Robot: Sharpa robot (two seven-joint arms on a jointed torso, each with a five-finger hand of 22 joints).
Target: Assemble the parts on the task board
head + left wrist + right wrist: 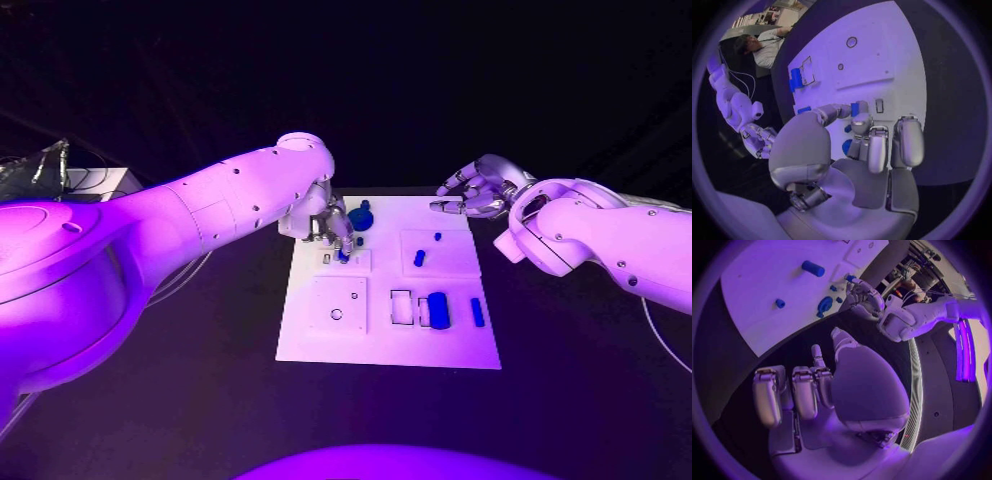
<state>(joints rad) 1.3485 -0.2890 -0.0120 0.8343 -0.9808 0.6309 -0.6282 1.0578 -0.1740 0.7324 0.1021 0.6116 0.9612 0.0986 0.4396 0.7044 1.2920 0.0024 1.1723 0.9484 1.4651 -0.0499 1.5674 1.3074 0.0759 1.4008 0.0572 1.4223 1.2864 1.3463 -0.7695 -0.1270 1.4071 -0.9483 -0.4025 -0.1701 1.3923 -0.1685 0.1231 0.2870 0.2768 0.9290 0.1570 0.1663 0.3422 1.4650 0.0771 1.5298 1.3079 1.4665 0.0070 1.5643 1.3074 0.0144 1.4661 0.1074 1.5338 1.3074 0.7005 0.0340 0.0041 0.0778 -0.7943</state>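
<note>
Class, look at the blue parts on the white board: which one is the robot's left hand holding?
The small blue part pinched in the left hand at the board's far-left area. The other blue parts, like the large rounded one near the front, lie untouched.

The left hand [861, 150] reaches over the far end of the task board [892, 55], its fingers [859, 125] curled down around a small blue part [856, 109] that sits pinched at their tips. More blue parts [795, 79] lie at the board's far edge, and the right hand [757, 140] hangs off beside the black desk [954, 100].
</note>
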